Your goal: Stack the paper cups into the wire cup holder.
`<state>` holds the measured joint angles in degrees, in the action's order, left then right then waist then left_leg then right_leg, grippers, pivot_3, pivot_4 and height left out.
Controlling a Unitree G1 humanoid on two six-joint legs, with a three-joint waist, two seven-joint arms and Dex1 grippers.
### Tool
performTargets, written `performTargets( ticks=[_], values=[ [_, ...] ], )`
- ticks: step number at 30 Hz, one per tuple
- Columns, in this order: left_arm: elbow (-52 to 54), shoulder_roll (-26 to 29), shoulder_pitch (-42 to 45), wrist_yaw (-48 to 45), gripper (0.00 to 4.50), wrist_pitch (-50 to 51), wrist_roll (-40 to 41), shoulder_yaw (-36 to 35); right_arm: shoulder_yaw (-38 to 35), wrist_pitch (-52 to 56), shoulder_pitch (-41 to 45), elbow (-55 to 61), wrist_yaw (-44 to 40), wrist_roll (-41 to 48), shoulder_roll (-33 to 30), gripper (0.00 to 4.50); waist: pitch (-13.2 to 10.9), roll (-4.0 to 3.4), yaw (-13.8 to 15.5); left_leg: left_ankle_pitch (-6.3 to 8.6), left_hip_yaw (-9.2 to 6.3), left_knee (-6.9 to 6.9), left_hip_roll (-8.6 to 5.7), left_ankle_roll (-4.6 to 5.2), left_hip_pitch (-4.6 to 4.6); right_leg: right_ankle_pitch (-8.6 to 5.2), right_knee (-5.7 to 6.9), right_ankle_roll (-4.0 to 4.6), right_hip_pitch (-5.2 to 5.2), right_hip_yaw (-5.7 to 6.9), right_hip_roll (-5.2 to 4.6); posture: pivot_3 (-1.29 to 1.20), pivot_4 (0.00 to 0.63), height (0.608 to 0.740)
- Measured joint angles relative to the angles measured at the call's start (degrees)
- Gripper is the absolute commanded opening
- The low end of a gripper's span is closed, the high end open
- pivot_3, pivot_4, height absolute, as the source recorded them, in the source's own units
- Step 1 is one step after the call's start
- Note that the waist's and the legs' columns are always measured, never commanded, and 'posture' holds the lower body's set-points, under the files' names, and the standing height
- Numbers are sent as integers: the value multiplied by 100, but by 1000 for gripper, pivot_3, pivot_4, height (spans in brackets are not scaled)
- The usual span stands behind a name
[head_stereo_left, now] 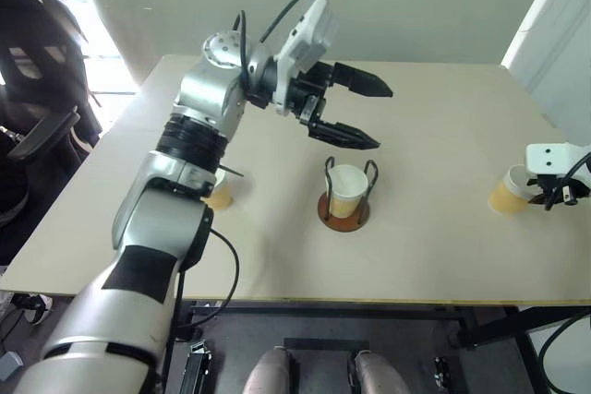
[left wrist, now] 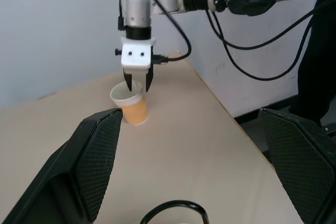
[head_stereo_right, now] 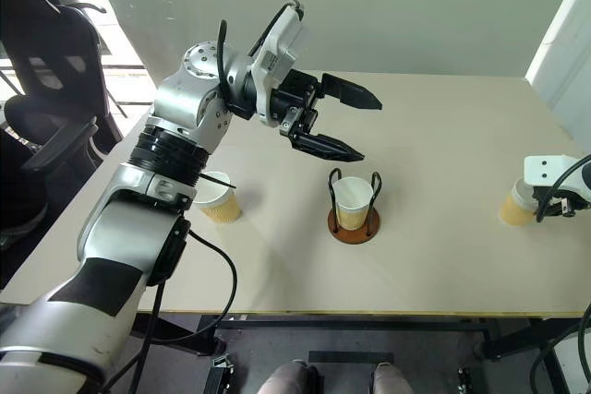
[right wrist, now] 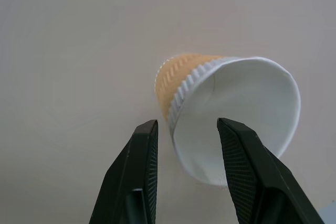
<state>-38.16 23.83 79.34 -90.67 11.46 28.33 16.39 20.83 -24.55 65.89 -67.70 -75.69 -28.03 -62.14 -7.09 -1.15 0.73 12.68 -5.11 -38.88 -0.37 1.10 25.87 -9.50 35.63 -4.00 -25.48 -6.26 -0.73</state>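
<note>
One paper cup [head_stereo_left: 348,189] stands inside the wire cup holder [head_stereo_left: 343,215] at mid table. My left gripper [head_stereo_left: 380,118] hovers open and empty above and just behind it, pointing to the right. A second paper cup [head_stereo_left: 220,191] stands to the holder's left, partly hidden behind my left arm. A third paper cup [right wrist: 210,103] stands near the table's right edge. My right gripper [right wrist: 187,124] is down over it, open. One finger is outside the cup's wall and the other over its white mouth, with the rim between them.
The beige table [head_stereo_left: 443,256] has its front edge close to me and its right edge just past the third cup. A black chair [head_stereo_left: 37,89] stands off the table's left side. A white wall panel [head_stereo_left: 554,34] rises at the back right.
</note>
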Motion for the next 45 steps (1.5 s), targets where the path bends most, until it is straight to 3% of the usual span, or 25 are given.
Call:
performTargets(
  ticks=[5, 11, 23, 26, 29, 40, 45],
  values=[
    [266, 365, -240, 0, 4455, 39, 233, 269, 33, -4, 0, -85, 92, -74, 100, 1761, 1, -3, -2, 0, -1, 10, 1, 0, 0, 3, -9, 1, -1, 1, 0, 0, 150, 740],
    [692, 985, -468, 0, 4455, -17, 611, 1206, 46, -12, 6, -144, 150, -131, 145, 1761, 2, -3, 8, 0, -3, 23, 0, 0, 6, 8, -36, 2, 0, 4, -1, 0, 150, 740],
    [695, 1067, -470, 0, 4455, -260, 662, 1610, 66, -9, 8, -160, 175, -174, 186, 1761, 2, -4, 1, 0, -3, 57, 1, 0, 6, 16, -66, 1, -2, 4, -2, 0, 150, 740],
    [695, 1097, -470, 0, 4500, -308, 662, 1610, 79, 0, 8, -162, 180, -222, 201, 1114, 2, -4, -2, 0, -3, 59, 1, 0, 6, 16, -67, 1, -2, 4, -2, 0, 150, 740],
    [692, 1128, -470, 0, 4500, -342, 660, 1610, 133, 4, 7, -169, 184, -270, 237, 72, 2, -4, -3, 0, -3, 59, 1, 0, 6, 16, -67, 1, -2, 4, -2, 0, 150, 740],
    [503, 1297, -470, 0, 4500, -543, 644, 1609, 201, -12, 7, -168, 142, -279, 265, 28, 2, -4, -10, 0, -3, 59, 1, 0, 5, 17, -67, 3, -2, 4, -3, 0, 150, 740],
    [219, 1558, -470, 1, 4500, -906, 608, 1718, 180, -150, 7, 240, -324, -10, 353, 28, 4, -7, -49, 0, -3, 63, 1, 0, 4, 16, -65, 5, -5, 3, -1, 0, 150, 740]
  ],
)
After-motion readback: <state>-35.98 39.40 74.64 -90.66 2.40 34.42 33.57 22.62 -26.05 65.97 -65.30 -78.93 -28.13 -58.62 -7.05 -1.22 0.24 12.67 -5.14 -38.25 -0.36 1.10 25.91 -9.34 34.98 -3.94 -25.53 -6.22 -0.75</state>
